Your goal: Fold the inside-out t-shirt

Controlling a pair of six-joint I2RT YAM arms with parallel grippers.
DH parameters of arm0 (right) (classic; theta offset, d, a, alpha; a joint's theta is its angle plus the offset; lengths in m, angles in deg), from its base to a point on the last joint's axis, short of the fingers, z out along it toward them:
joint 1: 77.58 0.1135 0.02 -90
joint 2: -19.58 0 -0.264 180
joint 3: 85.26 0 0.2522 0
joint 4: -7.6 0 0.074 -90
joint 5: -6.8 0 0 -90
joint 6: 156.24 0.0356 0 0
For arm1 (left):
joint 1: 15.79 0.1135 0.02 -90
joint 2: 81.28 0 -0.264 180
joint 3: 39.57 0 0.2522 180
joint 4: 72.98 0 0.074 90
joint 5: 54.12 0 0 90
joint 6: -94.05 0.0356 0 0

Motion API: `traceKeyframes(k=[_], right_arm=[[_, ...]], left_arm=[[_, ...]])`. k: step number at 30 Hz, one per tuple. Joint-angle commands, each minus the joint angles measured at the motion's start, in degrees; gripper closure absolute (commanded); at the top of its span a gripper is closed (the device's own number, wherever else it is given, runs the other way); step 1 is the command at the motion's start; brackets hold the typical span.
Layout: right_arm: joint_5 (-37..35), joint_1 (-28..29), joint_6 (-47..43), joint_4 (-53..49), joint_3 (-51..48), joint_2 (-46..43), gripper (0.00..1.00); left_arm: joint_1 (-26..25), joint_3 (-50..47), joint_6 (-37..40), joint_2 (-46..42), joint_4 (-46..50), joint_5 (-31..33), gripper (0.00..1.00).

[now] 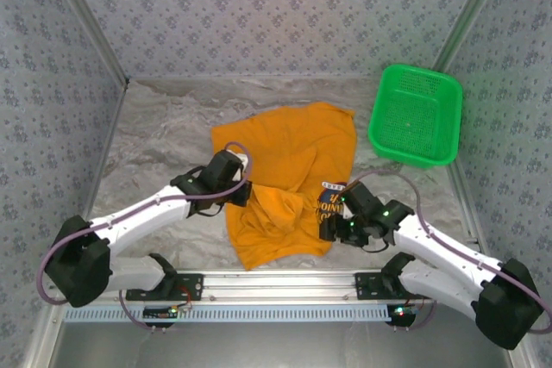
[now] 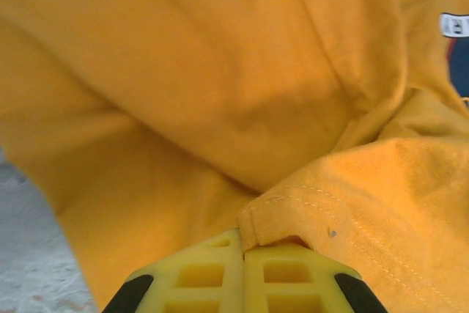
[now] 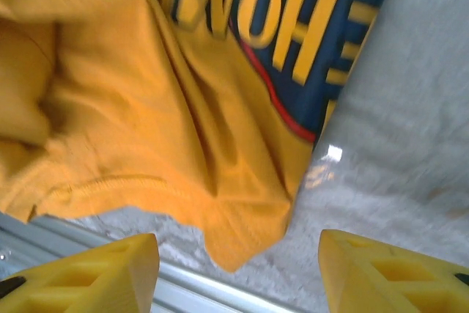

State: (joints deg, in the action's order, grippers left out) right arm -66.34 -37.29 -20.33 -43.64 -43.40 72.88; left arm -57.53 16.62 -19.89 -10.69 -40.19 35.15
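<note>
over the middle of the table (image 1: 138,161), the left gripper (image 2: 243,251) is pinched tight on a stitched hem (image 2: 308,194) of the inside-out t-shirt (image 1: 297,148), probably to anchor that side for a fold. the right gripper (image 3: 238,245) has its jaws apart and empty, lined up on a loose corner below the printed patch (image 3: 308,27). the shirt lies crumpled mid-table, the green basket (image 1: 416,114) well apart at the far right.

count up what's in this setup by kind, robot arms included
t-shirt, orange-yellow: 1
basket, green mesh: 1
robot arms, left and right: 2
total: 4
</note>
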Motion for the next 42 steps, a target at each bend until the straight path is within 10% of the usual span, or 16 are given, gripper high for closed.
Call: traceKeyframes(k=[1,6,17,25,28,33,42], right_arm=[[2.1,3.0,7.5,1.9,-1.5,1.6,0.41],[-0.8,5.8,10.6,5.1,-2.1,4.8,0.50],[-7.2,6.8,5.9,0.4,3.9,4.8,0.48],[-8.8,13.2,15.1,9.9,3.3,12.9,0.42],[-9.2,14.1,15.1,10.3,4.0,16.0,0.53],[-13.7,13.1,12.0,6.2,6.5,16.6,1.00],[-16.6,-5.9,-1.8,-4.4,16.8,9.1,1.00]], left_arm=[[4.4,-2.7,-0.1,-5.4,-2.0,0.1,0.91],[13.0,-3.2,-3.5,-9.8,2.4,-4.0,0.89],[15.0,-4.2,-4.3,-12.9,-0.3,-16.1,1.00],[18.0,-5.5,-4.4,-10.7,-3.1,-13.4,1.00],[18.1,-4.9,-4.6,-9.7,-4.4,-14.7,1.00],[20.2,-2.8,-1.3,-10.0,-3.3,-16.3,1.00],[22.1,9.0,-2.2,-2.8,-5.0,-31.9,1.00]])
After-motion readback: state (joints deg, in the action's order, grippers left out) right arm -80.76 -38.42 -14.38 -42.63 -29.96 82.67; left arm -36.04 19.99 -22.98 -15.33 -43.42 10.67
